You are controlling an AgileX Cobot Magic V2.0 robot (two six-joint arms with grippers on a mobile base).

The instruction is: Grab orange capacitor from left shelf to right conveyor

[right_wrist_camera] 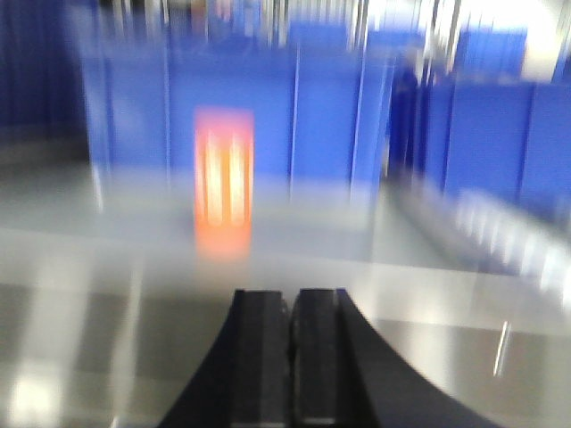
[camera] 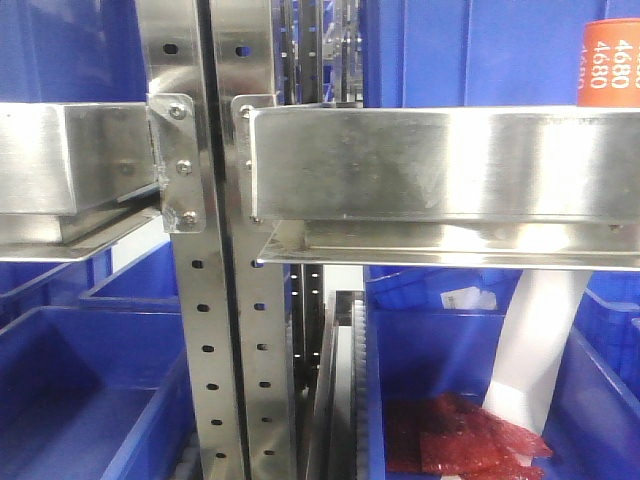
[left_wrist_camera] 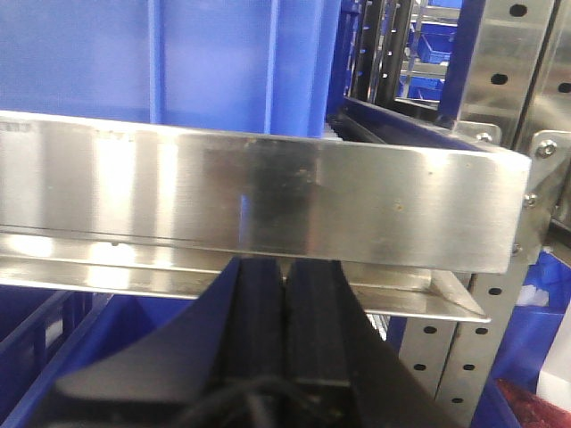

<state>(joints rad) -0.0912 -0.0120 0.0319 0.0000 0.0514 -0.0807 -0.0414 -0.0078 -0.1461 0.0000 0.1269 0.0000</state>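
Shiny steel right shelf (camera: 440,165) hides the base of the orange capacitor (camera: 610,58); right-wrist view's all blur. Left tool (left_wrist_camera: 285,290) and right tool (right_wrist_camera: 291,321) both pinched closed.

The left gripper (left_wrist_camera: 285,267) has 2 matte black fingers (left_wrist_camera: 259,312), long and flat-sided, widening below into curved black shoulders. A dark cable (left_wrist_camera: 214,406) loops at their base. The right gripper (right_wrist_camera: 290,299) looks alike: 2 blocky black fingers on flaring black sides, slightly blurred.
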